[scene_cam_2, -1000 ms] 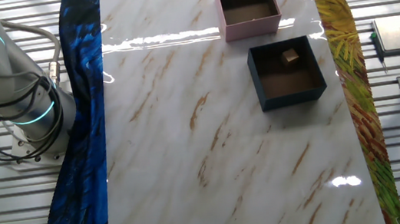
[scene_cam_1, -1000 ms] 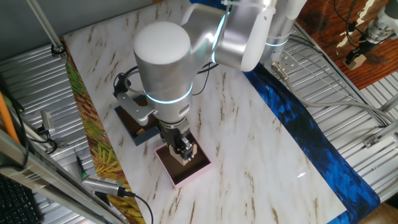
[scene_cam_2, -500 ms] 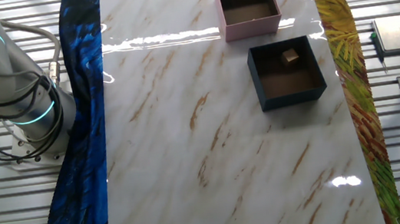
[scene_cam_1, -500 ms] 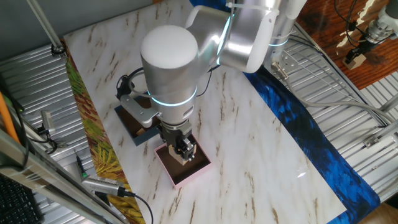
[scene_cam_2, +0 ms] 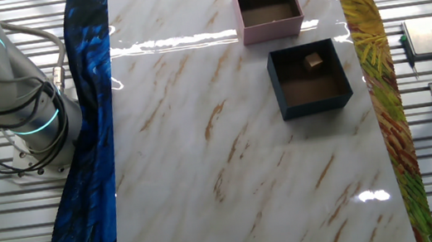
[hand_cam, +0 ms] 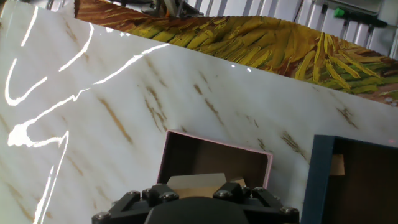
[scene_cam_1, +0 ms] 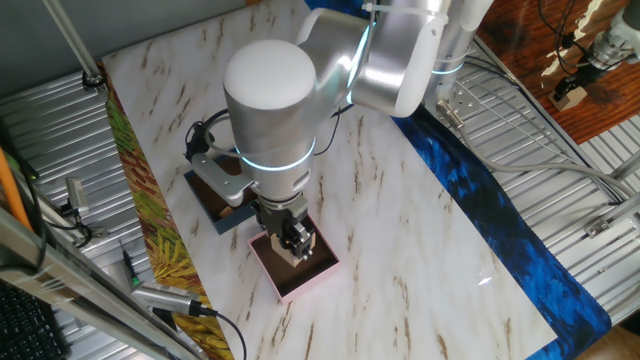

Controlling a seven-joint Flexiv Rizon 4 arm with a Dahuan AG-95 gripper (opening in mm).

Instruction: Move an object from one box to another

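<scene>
Above the pink box (hand_cam: 214, 158) the gripper (scene_cam_1: 298, 240) has its jaws clamped on a tan block (hand_cam: 196, 185), so next comes lowering and releasing, clear of the navy box (scene_cam_2: 311, 77).

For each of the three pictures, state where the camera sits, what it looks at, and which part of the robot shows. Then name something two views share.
One fixed view: high, beyond the table's corner, looking down on the arm's wrist; the gripper hangs over the pink box.
The other fixed view: overhead; pink box, navy box, robot base at left.
Hand view: on the hand, looking along the fingers; gripper body fills the bottom edge.
Shared: both boxes appear in all three views.
</scene>
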